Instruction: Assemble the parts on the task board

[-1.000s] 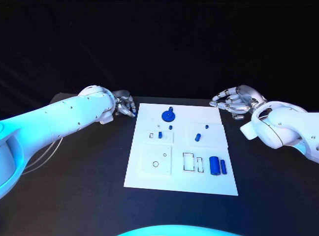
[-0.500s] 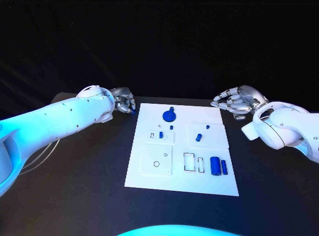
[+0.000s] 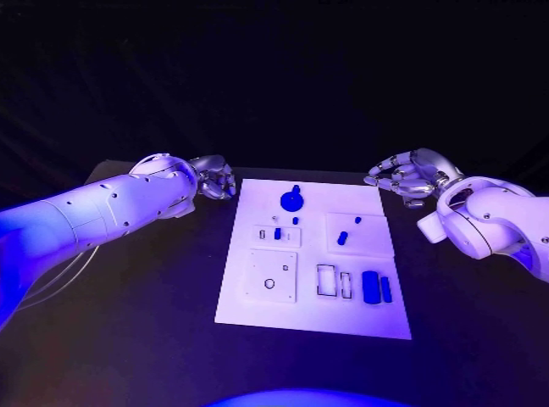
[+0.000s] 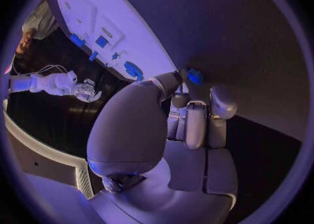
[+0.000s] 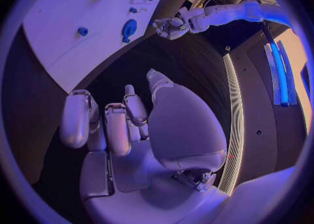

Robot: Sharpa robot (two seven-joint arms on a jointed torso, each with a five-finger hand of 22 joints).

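Head view shows several parts (image 3: 370, 287) lying loose on the task board (image 3: 311, 315), while the left hand (image 3: 213, 177) pinches a small blue part (image 4: 194, 76) and the right hand (image 3: 405, 175) hangs curled, empty.

Robot lab: black table (image 3: 141, 322), dark backdrop.

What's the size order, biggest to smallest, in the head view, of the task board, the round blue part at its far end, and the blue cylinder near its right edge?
1. task board, by far the largest.
2. round blue part.
3. blue cylinder: close to the round part in apparent size, and nearer the camera, so this ranking is unsure.
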